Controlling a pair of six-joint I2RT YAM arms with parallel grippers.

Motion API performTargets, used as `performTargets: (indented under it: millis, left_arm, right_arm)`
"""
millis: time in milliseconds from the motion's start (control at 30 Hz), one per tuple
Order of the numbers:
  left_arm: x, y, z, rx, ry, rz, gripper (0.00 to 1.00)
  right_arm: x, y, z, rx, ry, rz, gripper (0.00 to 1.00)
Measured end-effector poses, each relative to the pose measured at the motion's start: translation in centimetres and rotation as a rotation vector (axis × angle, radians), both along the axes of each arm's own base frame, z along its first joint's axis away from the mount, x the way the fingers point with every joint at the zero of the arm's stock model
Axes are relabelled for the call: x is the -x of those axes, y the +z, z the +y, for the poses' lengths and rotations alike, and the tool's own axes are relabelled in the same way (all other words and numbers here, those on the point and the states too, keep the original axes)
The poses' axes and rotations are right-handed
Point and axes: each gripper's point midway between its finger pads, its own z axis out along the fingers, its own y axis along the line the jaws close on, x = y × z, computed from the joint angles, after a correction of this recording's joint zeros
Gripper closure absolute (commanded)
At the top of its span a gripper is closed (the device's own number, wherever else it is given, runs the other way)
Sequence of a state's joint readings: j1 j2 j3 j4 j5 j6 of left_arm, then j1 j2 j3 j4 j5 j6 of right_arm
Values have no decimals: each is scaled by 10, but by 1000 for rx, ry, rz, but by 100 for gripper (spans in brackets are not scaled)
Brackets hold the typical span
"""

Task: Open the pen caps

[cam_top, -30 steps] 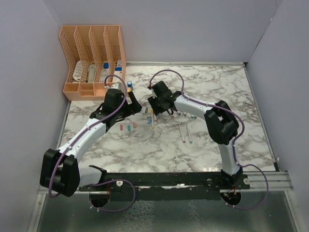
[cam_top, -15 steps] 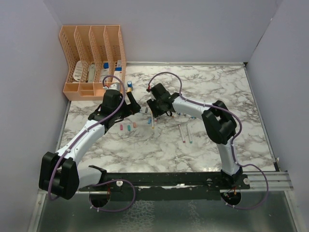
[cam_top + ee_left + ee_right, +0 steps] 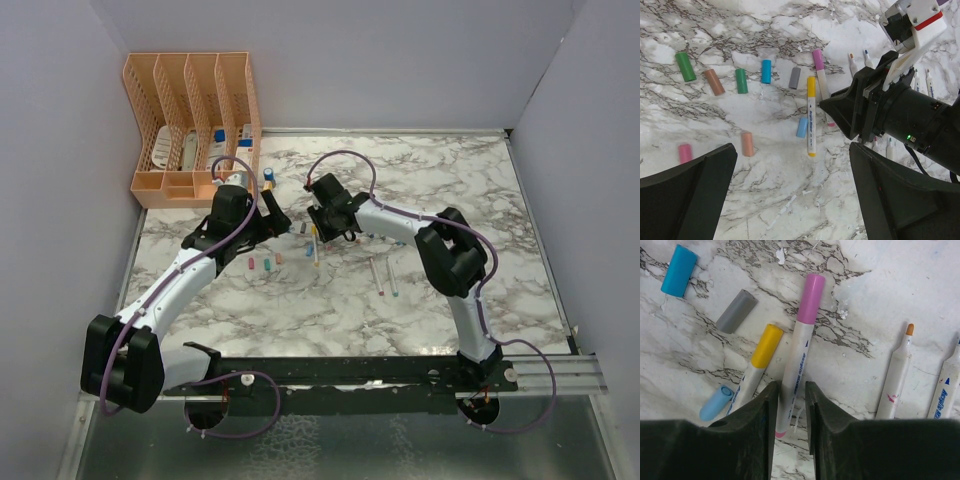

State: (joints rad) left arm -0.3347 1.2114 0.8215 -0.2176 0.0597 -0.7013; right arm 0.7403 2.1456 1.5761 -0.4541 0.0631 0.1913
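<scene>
Several loose pen caps lie on the marble: green (image 3: 685,66), brown (image 3: 714,81), teal (image 3: 766,71), grey (image 3: 794,77), light blue (image 3: 802,127), orange (image 3: 747,143), pink (image 3: 685,152). Two pens still wear caps, one pink (image 3: 810,298) and one yellow (image 3: 766,345). My right gripper (image 3: 790,387) is low over the table and straddles the white barrel (image 3: 796,365) of the pink-capped pen; its jaws are narrow, with a slim gap on the right side. The pen lies flat. My left gripper (image 3: 792,160) hovers wide open just left of it, holding nothing.
Uncapped white pens (image 3: 895,375) lie to the right of the right gripper, with more (image 3: 385,275) nearer the table's middle. An orange desk organizer (image 3: 190,120) stands at the back left. The two grippers (image 3: 278,215) (image 3: 318,228) are close together.
The right gripper has moved slightly down and its jaws have narrowed around the pink-capped pen's barrel. The left arm has barely moved and stays open.
</scene>
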Motion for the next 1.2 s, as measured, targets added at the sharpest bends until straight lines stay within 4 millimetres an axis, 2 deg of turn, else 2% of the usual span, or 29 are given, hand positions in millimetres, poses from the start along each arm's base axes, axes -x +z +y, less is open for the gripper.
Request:
performTargets:
  millis: [433,533,667,833,1033,1200]
  left_arm:
    - [-3,4,-6,37,-3,-10,1]
    - [-7,0,-11,67,-5,-5,1]
    - [-11,-15,-21,109,-16,36,1]
    - [-20,-27,-36,177,-31,70,2]
    - [-31,-35,-50,248,-44,89,5]
    - [-42,-37,-61,300,-52,94,6]
  right_arm:
    - [-2,0,-1,-31,-67,26,98]
    - [-5,1,-5,-41,-88,26,99]
    - [5,3,-15,-39,-91,27,99]
    - [10,31,-21,-77,-82,-15,99]
    - [13,75,-7,-197,-15,-69,99]
    - [27,76,0,-247,38,-35,99]
